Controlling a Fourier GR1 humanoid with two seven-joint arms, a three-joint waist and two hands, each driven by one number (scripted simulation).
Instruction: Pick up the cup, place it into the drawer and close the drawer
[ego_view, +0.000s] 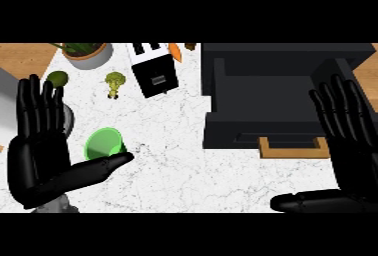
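A green cup (103, 143) stands on the white marble counter (177, 165), left of centre. My left hand (38, 150) is held open at the left, fingers straight up, and its thumb stretches toward the cup's lower edge. The dark drawer unit (273, 95) sits at the upper right with its drawer (293, 148) pulled far out, showing a tan handle on its front. At the right edge my right hand (351, 150) is open too, fingers up, partly covering the unit's right side.
A potted plant (87, 52) stands at the back left. Nearby are a green round fruit (57, 78), a small broccoli-like piece (114, 83), a black and white box (156, 70) and an orange carrot (176, 51).
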